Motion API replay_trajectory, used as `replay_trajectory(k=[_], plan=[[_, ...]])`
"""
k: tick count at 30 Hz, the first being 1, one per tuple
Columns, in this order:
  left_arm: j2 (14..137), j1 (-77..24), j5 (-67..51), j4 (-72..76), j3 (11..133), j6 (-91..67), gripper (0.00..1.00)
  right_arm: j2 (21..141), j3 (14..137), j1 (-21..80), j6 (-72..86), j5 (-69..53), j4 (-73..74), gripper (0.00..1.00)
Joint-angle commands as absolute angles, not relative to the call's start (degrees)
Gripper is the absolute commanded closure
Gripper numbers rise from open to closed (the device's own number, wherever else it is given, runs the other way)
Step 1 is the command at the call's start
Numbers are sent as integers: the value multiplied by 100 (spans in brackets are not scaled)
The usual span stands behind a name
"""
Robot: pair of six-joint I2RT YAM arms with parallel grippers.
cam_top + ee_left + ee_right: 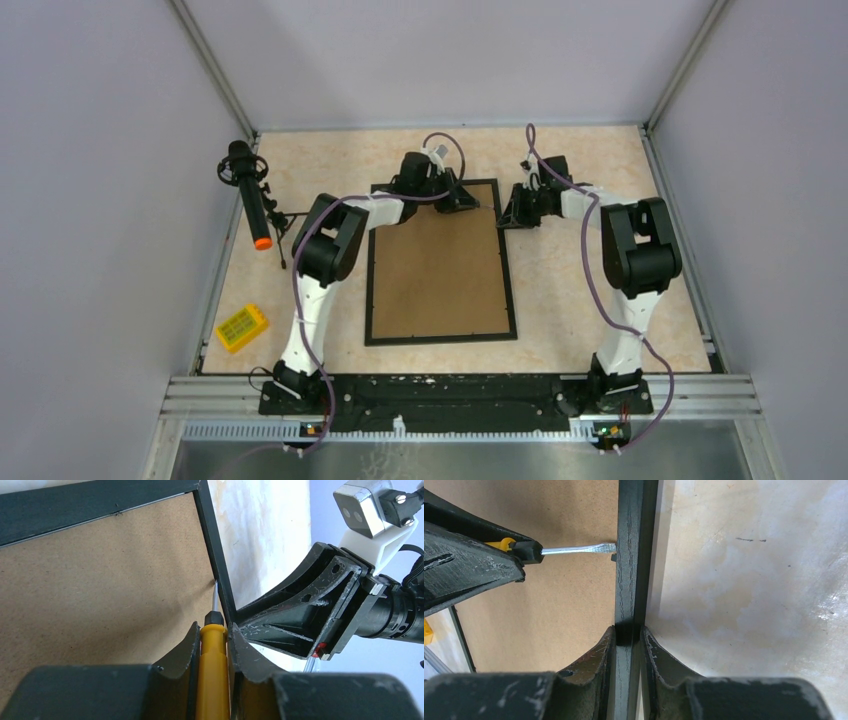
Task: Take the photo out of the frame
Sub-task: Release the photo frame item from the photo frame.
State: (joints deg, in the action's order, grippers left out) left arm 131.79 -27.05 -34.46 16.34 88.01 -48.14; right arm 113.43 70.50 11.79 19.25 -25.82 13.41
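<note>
Frame (440, 280) face down, black border, brown back

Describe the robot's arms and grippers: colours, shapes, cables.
The left arm and right arm have black joints, white links and a purple cable each. The left gripper and right gripper are black, with two curved, white-scuffed fingers. A silver camera sits on a white mount.

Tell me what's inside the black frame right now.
Only the brown backing board shows inside the frame, with a screwdriver tip at its inner edge. Any photo beneath is covered.
</note>
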Motion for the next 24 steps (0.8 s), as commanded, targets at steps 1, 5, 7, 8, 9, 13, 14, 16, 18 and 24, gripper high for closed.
replay_trajectory(k=[1, 5, 7, 8, 9, 13, 14, 16, 18, 24], plan=[[13405, -2817, -3429, 1321, 8885, -4781, 100, 11996, 6627, 1318, 1802, -2403, 2286, 96], [13290, -2856, -3437, 1277, 8800, -4839, 100, 12073, 6660, 1319, 1839, -2402, 2302, 100], [13155, -2834, -3368, 1291, 8731, -4889, 100, 12093, 6677, 1318, 1850, -2366, 2320, 100], [13090, -2814, -3328, 1285, 8697, -4922, 100, 12101, 6675, 1318, 1862, -2346, 2326, 100], [13005, -2785, -3278, 1279, 8667, -4959, 100, 12102, 6673, 1318, 1871, -2321, 2329, 100], [12718, -2646, -3207, 1152, 8590, -5274, 100, 12092, 6642, 1295, 1929, -2255, 2329, 100], [12683, -2605, -3236, 1067, 8622, -5376, 100, 12093, 6638, 1292, 1945, -2239, 2323, 100], [12613, -2553, -3239, 898, 8653, -5465, 100, 12072, 6612, 1283, 1975, -2191, 2305, 100], [12541, -2528, -3180, 821, 8591, -5528, 100, 12055, 6575, 1285, 2001, -2167, 2281, 100], [12605, -2496, -3176, 670, 8613, -5672, 100, 12032, 6548, 1286, 2040, -2148, 2259, 100]])
